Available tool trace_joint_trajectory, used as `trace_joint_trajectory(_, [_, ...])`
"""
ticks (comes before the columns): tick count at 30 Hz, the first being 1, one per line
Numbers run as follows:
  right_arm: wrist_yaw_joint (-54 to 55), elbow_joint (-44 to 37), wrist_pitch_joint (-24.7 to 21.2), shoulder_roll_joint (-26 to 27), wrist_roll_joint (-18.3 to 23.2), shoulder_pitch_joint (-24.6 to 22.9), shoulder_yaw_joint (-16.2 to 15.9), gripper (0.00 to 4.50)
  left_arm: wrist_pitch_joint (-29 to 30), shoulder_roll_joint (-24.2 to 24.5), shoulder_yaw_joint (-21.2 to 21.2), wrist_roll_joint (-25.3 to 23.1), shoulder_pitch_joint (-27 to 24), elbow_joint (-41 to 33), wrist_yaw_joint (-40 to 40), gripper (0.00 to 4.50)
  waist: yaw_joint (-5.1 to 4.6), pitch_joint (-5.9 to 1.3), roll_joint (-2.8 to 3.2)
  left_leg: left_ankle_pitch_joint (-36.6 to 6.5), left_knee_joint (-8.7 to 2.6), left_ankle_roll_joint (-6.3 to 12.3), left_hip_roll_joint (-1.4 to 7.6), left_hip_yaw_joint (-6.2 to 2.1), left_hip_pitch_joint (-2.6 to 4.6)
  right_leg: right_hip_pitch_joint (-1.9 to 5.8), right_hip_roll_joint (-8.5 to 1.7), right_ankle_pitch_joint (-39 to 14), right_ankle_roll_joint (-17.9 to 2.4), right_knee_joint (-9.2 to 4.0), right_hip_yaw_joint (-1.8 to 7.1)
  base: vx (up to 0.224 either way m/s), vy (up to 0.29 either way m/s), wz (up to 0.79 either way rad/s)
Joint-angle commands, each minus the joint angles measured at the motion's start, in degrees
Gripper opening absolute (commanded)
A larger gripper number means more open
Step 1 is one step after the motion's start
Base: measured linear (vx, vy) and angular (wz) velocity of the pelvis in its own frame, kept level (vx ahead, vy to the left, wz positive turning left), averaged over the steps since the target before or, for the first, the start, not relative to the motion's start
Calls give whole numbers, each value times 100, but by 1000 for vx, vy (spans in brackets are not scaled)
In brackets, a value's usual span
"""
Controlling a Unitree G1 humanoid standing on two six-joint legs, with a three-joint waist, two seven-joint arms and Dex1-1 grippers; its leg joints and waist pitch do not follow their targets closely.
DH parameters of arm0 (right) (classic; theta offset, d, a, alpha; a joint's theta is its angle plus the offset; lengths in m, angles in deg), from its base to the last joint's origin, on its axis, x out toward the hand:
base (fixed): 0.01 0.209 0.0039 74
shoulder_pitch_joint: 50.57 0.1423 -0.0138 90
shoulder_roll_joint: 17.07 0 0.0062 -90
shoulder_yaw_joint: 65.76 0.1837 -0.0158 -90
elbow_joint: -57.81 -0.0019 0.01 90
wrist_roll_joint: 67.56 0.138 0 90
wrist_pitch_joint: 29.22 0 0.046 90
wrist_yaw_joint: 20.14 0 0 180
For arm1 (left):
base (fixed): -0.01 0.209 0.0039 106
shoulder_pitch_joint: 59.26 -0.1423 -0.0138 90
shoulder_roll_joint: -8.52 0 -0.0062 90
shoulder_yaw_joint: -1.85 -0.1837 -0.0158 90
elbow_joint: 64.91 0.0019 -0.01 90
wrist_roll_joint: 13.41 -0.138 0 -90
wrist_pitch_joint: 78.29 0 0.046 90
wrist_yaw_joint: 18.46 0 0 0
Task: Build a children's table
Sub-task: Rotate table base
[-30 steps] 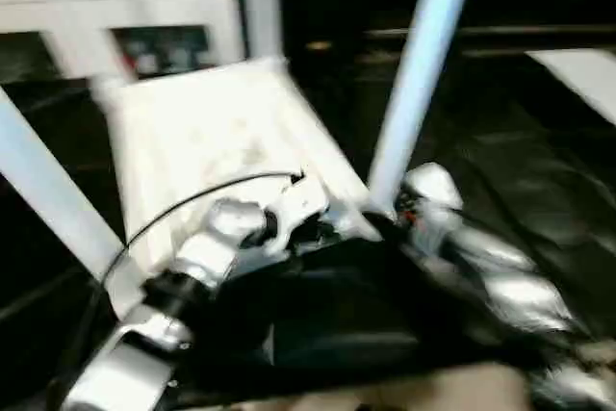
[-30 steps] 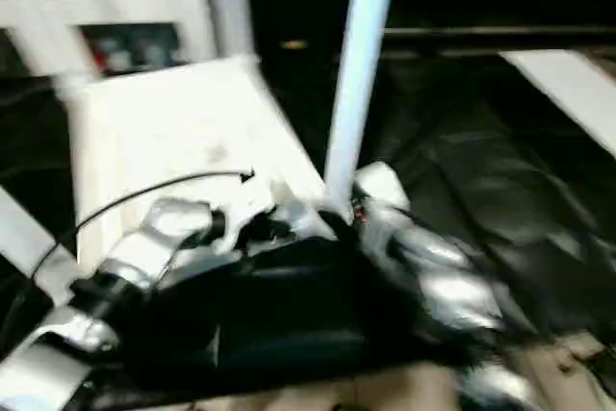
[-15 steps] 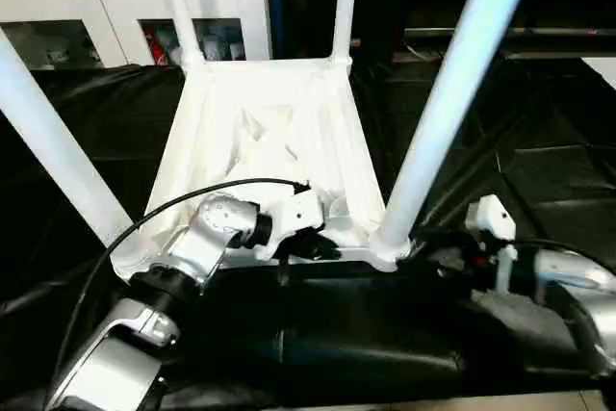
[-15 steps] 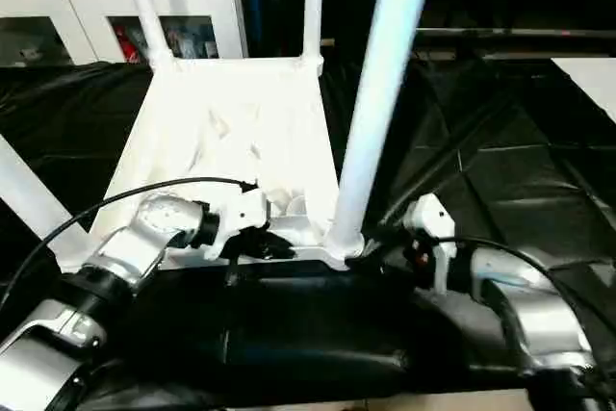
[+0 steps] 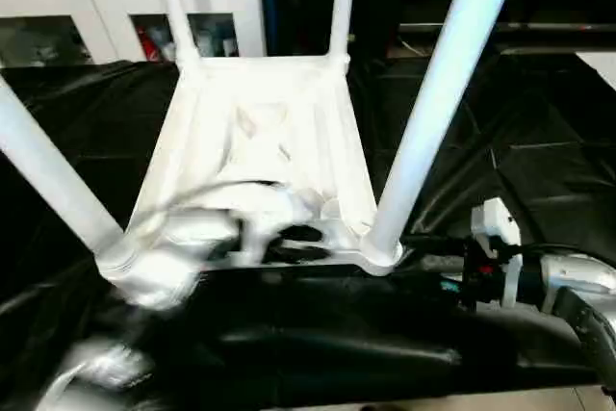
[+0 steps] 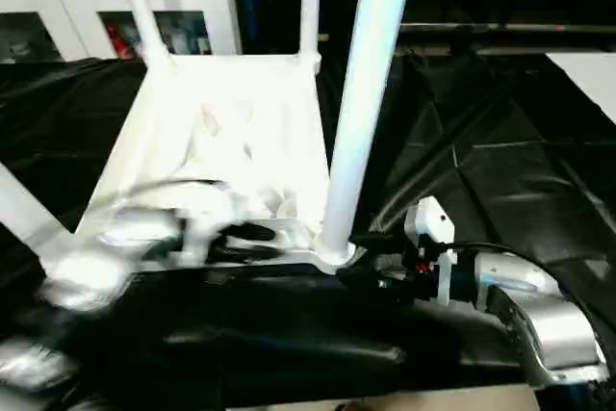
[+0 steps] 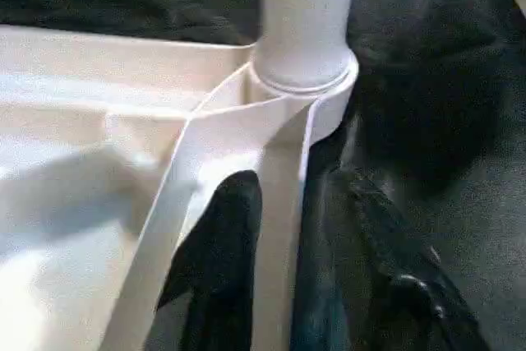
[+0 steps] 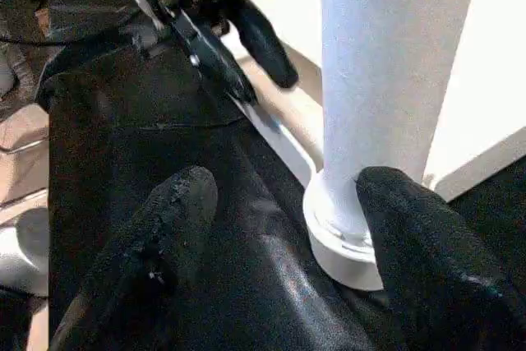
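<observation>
Children's table [image 5: 260, 132]: upside down on black sheeting [image 5: 539, 170], all four tube legs standing in the corner sockets. Judged near complete; turning it upright remains.

Left tool [image 7: 279, 228]: straddling the near rim, one finger inside, one outside; fingers opening, not grasping it.

Right tool [image 8: 279, 228]: released, fingers spread beside the near right leg [image 8: 394, 80] at its socket.

Leg tops cut off; socket seating unclear; left arm blurred. White cabinet [image 5: 96, 7] beyond.
</observation>
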Motion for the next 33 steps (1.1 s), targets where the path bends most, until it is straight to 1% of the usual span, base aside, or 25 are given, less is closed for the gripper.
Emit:
trace_joint_trajectory(1, [-22,-124,-98,-30,74,-36,8,304,420,84,149,113,-185,-376,113,174,-12,-289,-87,-1071,-328,465,71,42,3,282,-227,-1458,-1145,-391,230,0,0,0])
trace_joint_trajectory(3, [-72,-223,-214,-103,119,-136,-26,304,644,164,348,198,-501,-711,281,199,-10,-289,-85,-1258,-335,362,84,36,41,266,-226,-1735,-1033,-408,248,0,0,0])
trace_joint_trajectory(5, [-71,-274,-231,-228,93,-273,19,304,916,270,582,349,-959,-1240,457,207,-11,-264,-109,-1341,-353,332,79,25,8,276,-221,-1895,-942,-419,254,0,0,0])
trace_joint_trajectory(6, [-44,-256,-211,-247,70,-285,39,304,1008,300,622,391,-1068,-1377,482,219,-10,-261,-108,-1432,-359,323,69,23,12,261,-213,-2109,-851,-440,255,0,0,0])
trace_joint_trajectory(8, [123,-115,-100,-262,-55,-245,96,304,1379,412,700,547,-1432,-1885,528,238,-28,-256,-99,-1472,-367,288,68,18,24,236,-200,-2133,-847,-446,271,0,0,0])
trace_joint_trajectory(9, [117,-109,-102,-267,-55,-243,98,304,1428,422,709,567,-1472,-1942,536,238,-57,-229,-117,-1573,-377,287,51,19,18,221,-175,-2268,-812,-468,271,0,0,0])
trace_joint_trajectory(11, [-58,-161,-201,-347,47,-255,88,304,1730,493,779,696,-1785,-2344,579,252,-68,-230,-130,-1668,-364,289,47,20,51,202,-181,-2374,-785,-482,293,0,0,0])
trace_joint_trajectory(12, [-68,-168,-208,-350,56,-257,86,304,1736,493,782,697,-1797,-2355,584,260,-82,-226,-162,-1685,-370,321,42,11,31,215,-176,-2467,-747,-480,294,0,0,0])
trace_joint_trajectory(14, [-266,-339,-419,-289,287,-209,-57,304,1921,455,939,752,-2265,-2763,843,278,-110,-213,-234,-1694,-366,376,38,3,6,217,-180,-2617,-658,-489,297,0,0,0])
trace_joint_trajectory(15, [-272,-352,-446,-256,314,-191,-88,304,1972,438,964,763,-2316,-2820,893,287,-124,-199,-216,-1702,-381,380,40,-9,-16,211,-180,-2751,-590,-499,289,0,0,0])
trace_joint_trajectory(17, [-279,-404,-468,-179,351,-151,-213,304,2053,443,1015,814,-2469,-2998,1016,304,-139,-217,-261,-1728,-359,336,32,-9,8,182,-180,-2901,-497,-536,290,0,0,0])
trace_joint_trajectory(18, [-271,-409,-469,-159,351,-144,-234,304,2070,439,1030,823,-2504,-3034,1042,311,-139,-216,-235,-1659,-376,312,44,-22,0,184,-174,-2691,-538,-521,299,0,0,0])
trace_joint_trajectory(19, [-238,-414,-463,-74,352,-113,-300,304,2127,437,1077,853,-2619,-3152,1111,311,-159,-209,-299,-1673,-377,316,46,-19,-10,180,-165,-2658,-536,-521,295,0,0,0])
trace_joint_trajectory(21, [-51,-319,-376,262,273,29,-470,304,2302,468,1181,906,-2882,-3428,1245,331,-181,-199,-357,-1867,-395,244,46,-49,-22,170,-193,-2913,-492,-508,279,0,0,0])
trace_joint_trajectory(22, [76,-206,-212,450,165,105,-530,304,2350,479,1227,916,-2973,-3502,1284,348,-198,-193,-363,-1903,-405,229,40,-56,-24,166,-184,-2987,-456,-529,273,0,0,0])
trace_joint_trajectory(23, [255,-70,-58,644,55,182,-553,304,2376,485,1269,911,-3052,-3561,1318,354,-200,-204,-343,-1999,-399,168,49,-60,19,130,-177,-2993,-426,-536,280,0,0,0])
trace_joint_trajectory(24, [365,15,34,767,-11,231,-559,304,2409,497,1296,925,-3112,-3621,1360,361,-204,-204,-392,-2005,-404,143,51,-61,27,118,-175,-2865,-456,-521,290,0,0,0])
trace_joint_trajectory(25, [538,171,149,968,-55,321,-533,304,2410,509,1346,926,-3218,-3675,1396,371,-211,-207,-380,-2027,-411,126,55,-66,24,120,-174,-2789,-490,-511,297,0,0,0])
trace_joint_trajectory(26, [775,377,275,1202,-99,446,-491,304,2386,530,1413,921,-3369,-3750,1461,384,-209,-206,-442,-2033,-419,112,58,-69,8,119,-176,-2681,-534,-485,300,0,0,0])
trace_joint_trajectory(27, [983,582,394,1403,-134,572,-446,304,2347,531,1503,909,-3524,-3808,1534,392,-234,-202,-416,-2106,-437,71,54,-85,1,127,-175,-2671,-565,-477,292,0,0,0])
trace_joint_trajectory(28, [1057,665,434,1478,-138,621,-423,304,2338,519,1553,908,-3593,-3831,1569,397,-238,-200,-466,-2136,-439,70,51,-81,-15,137,-172,-2702,-535,-489,286,0,0,0])
trace_joint_trajectory(29, [1165,782,494,1568,-144,689,-385,304,2329,509,1627,920,-3689,-3862,1622,404,-214,-208,-445,-2187,-438,22,61,-85,39,109,-175,-2654,-539,-494,299,0,0,0])
trace_joint_trajectory(30, [1270,934,559,1677,-134,767,-328,304,2280,530,1722,906,-3805,-3893,1676,415,-211,-201,-461,-2235,-446,9,63,-82,53,109,-147,-2464,-573,-480,306,0,0,0])
trace_joint_trajectory(32, [1469,1187,685,1834,-166,876,-230,304,2297,600,1885,941,-3996,-3977,1731,436,-188,-185,-504,-2265,-451,24,59,-70,40,108,-149,-2367,-590,-470,317,0,0,0])
trace_joint_trajectory(33, [1469,1187,685,1834,-166,876,-230,304,2297,600,1885,941,-3996,-3977,1731,438,-165,-180,-496,-2318,-458,12,60,-76,46,103,-161,-2424,-584,-464,323,0,0,0])
